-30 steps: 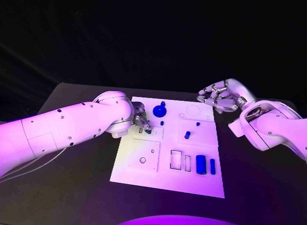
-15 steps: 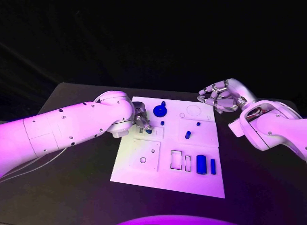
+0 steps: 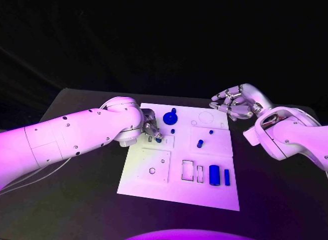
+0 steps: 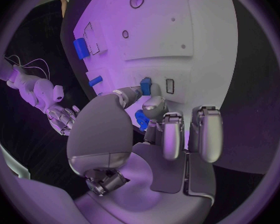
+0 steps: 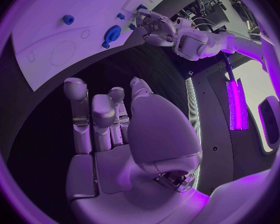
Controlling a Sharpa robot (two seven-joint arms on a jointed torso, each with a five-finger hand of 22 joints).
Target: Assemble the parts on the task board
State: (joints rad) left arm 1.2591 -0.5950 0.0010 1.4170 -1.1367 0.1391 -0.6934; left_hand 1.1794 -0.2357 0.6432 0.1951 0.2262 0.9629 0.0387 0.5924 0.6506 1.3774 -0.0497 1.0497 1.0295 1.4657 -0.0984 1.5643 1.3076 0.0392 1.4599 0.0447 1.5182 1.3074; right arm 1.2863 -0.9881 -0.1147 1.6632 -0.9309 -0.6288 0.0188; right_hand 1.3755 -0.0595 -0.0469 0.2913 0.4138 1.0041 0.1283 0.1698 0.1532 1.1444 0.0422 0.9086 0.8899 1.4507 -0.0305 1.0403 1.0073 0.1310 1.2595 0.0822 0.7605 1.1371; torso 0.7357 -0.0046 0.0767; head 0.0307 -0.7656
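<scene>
The white task board [image 3: 180, 187] lies mid-table. My left hand [image 3: 150, 131] is over its far left part; thumb and a finger pinch a small blue part [image 4: 145, 86] standing on the board beside a narrow slot [image 4: 169, 86]. In the head view that part [image 3: 158, 140] shows just below the fingers. A round blue part [image 3: 170, 118] and a small blue peg [image 3: 173, 131] sit close by. My right hand [image 3: 232, 105] hovers off the board's far right corner, fingers apart and empty [image 5: 105, 124]. The right wrist view shows the left hand [image 5: 153, 26] and round part [image 5: 112, 34].
A short blue piece [image 3: 200, 144] stands mid-board. Two blue bars [image 3: 215, 175] [image 3: 227, 177] lie at the near right beside empty rectangular slots [image 3: 188, 170]. A round hole [image 3: 152, 171] is at the near left. Black table [image 3: 77, 200] surrounds the board.
</scene>
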